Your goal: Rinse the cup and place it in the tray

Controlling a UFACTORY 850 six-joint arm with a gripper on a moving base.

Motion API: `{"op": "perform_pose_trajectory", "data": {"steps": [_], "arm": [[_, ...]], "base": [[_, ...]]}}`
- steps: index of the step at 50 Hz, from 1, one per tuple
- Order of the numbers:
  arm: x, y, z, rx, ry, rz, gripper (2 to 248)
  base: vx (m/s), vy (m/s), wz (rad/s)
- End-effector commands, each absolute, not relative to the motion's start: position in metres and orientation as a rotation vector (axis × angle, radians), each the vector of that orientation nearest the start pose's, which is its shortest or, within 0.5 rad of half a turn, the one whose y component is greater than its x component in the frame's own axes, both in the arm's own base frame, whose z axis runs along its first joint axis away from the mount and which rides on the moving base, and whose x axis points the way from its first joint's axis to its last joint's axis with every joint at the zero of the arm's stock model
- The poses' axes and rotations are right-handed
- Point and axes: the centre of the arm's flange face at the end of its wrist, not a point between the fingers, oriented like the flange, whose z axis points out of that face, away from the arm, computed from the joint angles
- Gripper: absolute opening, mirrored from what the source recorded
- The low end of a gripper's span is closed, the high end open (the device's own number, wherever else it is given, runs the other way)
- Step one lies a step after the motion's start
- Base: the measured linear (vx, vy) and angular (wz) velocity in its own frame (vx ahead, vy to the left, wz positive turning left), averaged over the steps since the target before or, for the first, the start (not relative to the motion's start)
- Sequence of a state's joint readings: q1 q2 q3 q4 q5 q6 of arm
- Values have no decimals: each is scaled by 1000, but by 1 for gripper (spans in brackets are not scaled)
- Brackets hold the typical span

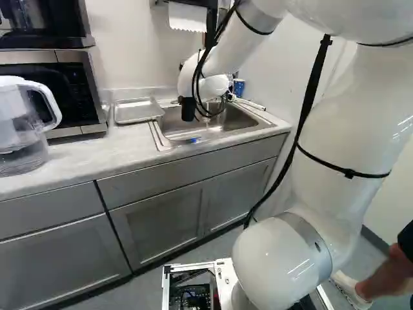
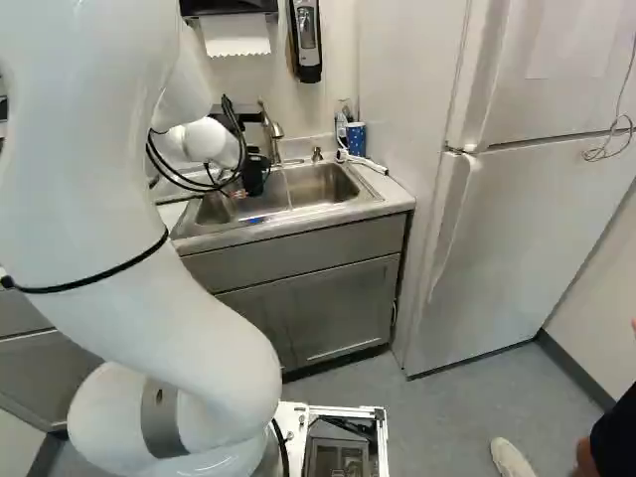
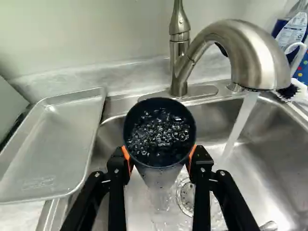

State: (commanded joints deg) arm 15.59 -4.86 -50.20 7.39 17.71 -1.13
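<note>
The end effector (image 3: 159, 160) is closed on the cup (image 3: 160, 137), an orange pad (image 3: 126, 154) pressing each side, and holds it over the sink (image 3: 274, 149) with its mouth towards the wrist camera. Water glistens and beads inside. The running stream (image 3: 239, 125) from the faucet (image 3: 257, 55) falls beside the cup, missing its mouth. The step looks like rinsing: I'd bring the mouth under the stream if more is wanted, then tip it well over towards the drain (image 3: 186, 195), keeping the rim off the spout (wet walls may slip, so turn slowly). Let it drip out before crossing to the tray (image 3: 53, 144), which lies bare on the counter (image 1: 97, 152) beside the sink, away from the stream.
</note>
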Motion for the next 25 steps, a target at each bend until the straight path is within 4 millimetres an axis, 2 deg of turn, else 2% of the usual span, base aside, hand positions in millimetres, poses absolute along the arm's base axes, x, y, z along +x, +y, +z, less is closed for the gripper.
{"op": "perform_pose_trajectory", "data": {"steps": [25], "arm": [[499, 167, 545, -2480, -251, -1560, 124]], "base": [[0, 0, 0]]}}
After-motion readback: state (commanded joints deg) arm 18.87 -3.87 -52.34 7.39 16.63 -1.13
